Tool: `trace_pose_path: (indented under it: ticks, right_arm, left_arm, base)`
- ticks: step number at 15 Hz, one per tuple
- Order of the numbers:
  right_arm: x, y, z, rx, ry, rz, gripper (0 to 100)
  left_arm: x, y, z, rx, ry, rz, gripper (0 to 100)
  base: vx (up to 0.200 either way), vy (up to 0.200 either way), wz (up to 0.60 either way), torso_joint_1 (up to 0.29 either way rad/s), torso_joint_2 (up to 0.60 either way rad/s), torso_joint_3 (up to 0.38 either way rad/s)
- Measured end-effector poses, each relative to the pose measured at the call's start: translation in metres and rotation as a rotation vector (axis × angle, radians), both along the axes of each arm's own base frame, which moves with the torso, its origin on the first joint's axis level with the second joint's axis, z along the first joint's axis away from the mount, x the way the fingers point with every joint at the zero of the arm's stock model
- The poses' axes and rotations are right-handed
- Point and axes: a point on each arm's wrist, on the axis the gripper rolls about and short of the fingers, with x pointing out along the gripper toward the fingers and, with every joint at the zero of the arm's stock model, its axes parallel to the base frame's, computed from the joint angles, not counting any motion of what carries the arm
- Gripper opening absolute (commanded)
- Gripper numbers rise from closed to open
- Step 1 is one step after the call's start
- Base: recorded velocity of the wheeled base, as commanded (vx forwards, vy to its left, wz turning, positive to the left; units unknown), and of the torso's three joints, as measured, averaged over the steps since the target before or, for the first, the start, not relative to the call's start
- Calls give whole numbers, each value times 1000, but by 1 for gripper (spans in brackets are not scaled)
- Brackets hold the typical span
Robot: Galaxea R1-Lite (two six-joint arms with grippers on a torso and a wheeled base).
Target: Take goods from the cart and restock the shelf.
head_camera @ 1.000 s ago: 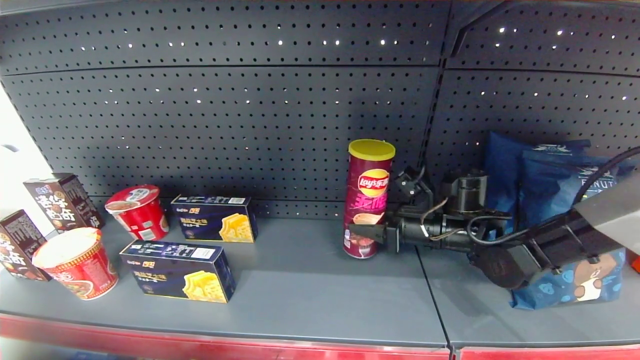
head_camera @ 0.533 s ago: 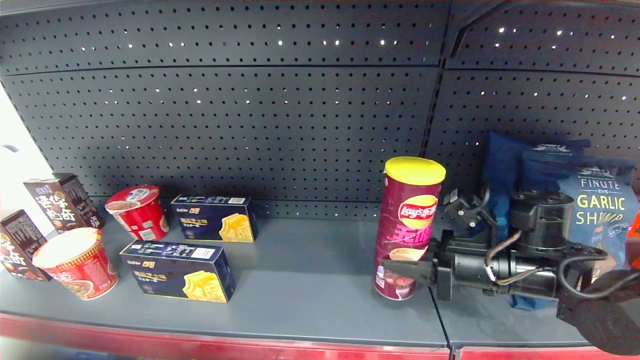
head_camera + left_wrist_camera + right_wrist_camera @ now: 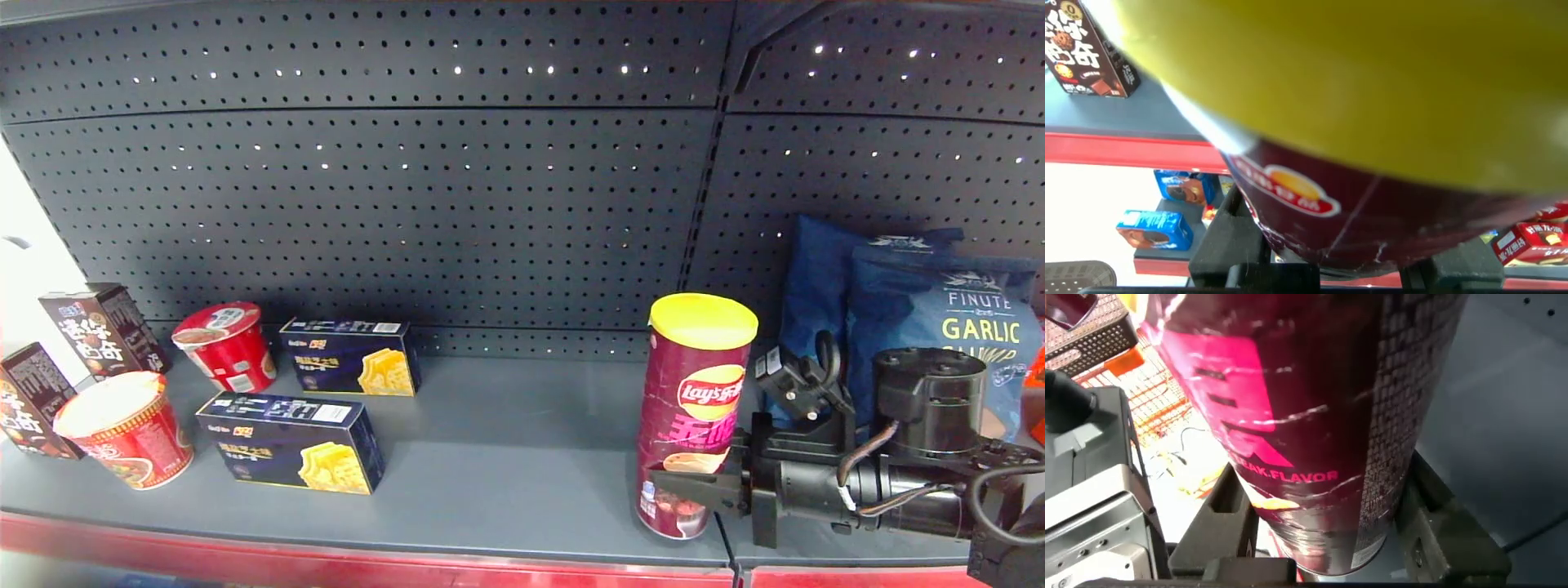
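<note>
Head camera: my right gripper (image 3: 692, 490) sits low on the right, clamped on the lower part of a maroon chip can (image 3: 698, 392) with a yellow lid. The can is upright at the front edge of the grey shelf (image 3: 506, 457), right by the seam between its two boards. I cannot tell whether its base touches the board. Just behind the arm, two blue snack bags (image 3: 939, 318) lean against the pegboard back panel (image 3: 408, 204). Well apart on the left sit two navy boxes (image 3: 291, 443), two red cup noodles (image 3: 122, 429) and some brown boxes (image 3: 102, 327).

Left wrist camera: my left gripper (image 3: 1347, 265) has its jaws closed on a second chip can (image 3: 1315, 204). Its yellow lid is nearest the lens and its maroon body sits between the dark fingers (image 3: 1229, 245). Beyond it I see one brown box on the grey board above the shelf's red front edge (image 3: 1127, 147), and blue packets (image 3: 1147, 229) on a lower level.

Right wrist camera: the chip can's maroon body sits tight between both fingers (image 3: 1221, 518), pink print facing me. Grey shelf board lies on one side, an orange wire basket (image 3: 1127, 367) on the other.
</note>
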Motion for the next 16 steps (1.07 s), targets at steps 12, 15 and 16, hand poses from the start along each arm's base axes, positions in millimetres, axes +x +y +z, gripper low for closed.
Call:
trace_pose_path:
  ticks: [12,15,16]
  right_arm:
    - [17,11,-22,-19,44,8,0]
    - [21,16,-24,-17,39,20,0]
    - [22,20,-24,-13,35,27,0]
  left_arm:
    - [0,0,-1,1,5,10,0]
    - [1,0,-2,1,7,10,0]
    - [0,0,-2,2,7,12,0]
  base:
    - [0,0,0,0,0,0]
    - [0,0,0,0,0,0]
    - [0,0,0,0,0,0]
